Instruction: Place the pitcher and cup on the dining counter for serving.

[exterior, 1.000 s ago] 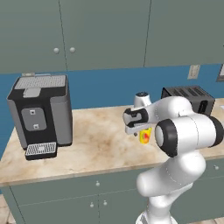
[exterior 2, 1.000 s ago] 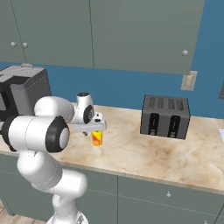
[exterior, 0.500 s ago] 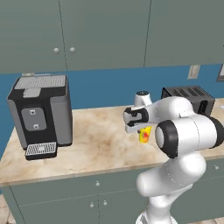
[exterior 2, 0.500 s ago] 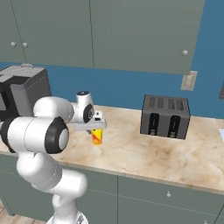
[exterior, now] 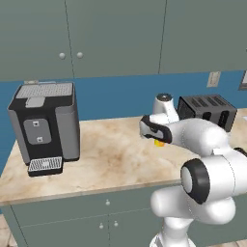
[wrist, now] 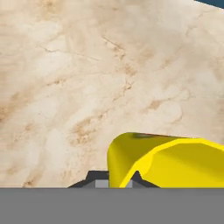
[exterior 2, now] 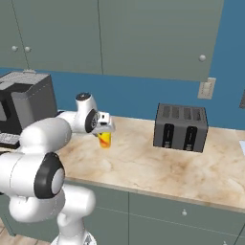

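Observation:
The cup (exterior 2: 104,139) is a small yellow tumbler with a red-orange mark. It hangs just above the marble counter (exterior 2: 143,167) that is backed by a blue wall. My gripper (exterior 2: 104,130) is shut on the cup's rim from above. From the left base the cup (exterior: 158,142) peeks out under the hand, with the gripper (exterior: 157,136) on it. In the hand view the yellow rim (wrist: 175,159) sits between my gripper's (wrist: 119,181) tips. The pitcher and the dining counter are out of view.
A dark coffee machine (exterior: 43,125) stands at the counter's left end. A black toaster (exterior 2: 181,127) stands to the right of the cup near the blue wall. Grey wall cabinets (exterior 2: 119,33) hang above.
The gripper closed on the cup's rim. The cup has since risen slightly off the counter with the hand.

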{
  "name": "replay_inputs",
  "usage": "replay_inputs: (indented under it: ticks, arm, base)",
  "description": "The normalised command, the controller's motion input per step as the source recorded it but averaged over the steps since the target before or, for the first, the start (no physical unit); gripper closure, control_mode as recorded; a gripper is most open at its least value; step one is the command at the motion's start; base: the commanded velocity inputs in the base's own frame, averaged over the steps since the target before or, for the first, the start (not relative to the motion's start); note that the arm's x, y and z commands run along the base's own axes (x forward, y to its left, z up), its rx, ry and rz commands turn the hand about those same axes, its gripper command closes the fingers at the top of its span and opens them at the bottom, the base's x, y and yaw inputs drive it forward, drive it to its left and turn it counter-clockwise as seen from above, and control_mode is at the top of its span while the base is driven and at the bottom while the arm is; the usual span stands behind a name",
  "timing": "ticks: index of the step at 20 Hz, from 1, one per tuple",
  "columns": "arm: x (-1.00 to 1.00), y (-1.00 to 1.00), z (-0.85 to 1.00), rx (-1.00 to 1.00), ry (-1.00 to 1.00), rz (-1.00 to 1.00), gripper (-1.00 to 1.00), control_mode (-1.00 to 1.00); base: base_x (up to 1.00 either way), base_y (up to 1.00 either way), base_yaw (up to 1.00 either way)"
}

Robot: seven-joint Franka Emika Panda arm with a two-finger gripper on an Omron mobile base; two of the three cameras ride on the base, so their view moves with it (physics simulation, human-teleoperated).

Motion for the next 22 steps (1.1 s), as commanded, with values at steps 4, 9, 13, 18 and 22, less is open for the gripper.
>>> replay_inputs:
  ticks: [4,9,13,18,22]
  arm:
    - [-0.15,0.0,0.67,0.0,-0.25,-0.01,1.0,-1.0]
    - [-0.24,0.0,0.44,0.0,-0.22,0.0,1.0,-1.0]
    - [-0.22,0.0,0.19,0.0,-0.12,0.03,1.0,-1.0]
    - [-0.09,-0.01,0.0,0.0,-0.01,0.05,1.0,1.0]
    - [0.0,0.0,0.0,0.0,0.0,0.0,1.0,1.0]
  base:
    - [0.0,0.0,0.0]
    - [0.0,0.0,0.0]
    - [0.0,0.0,0.0]
    - [-0.56,-0.15,0.43]
    - [-0.94,-0.15,0.83]
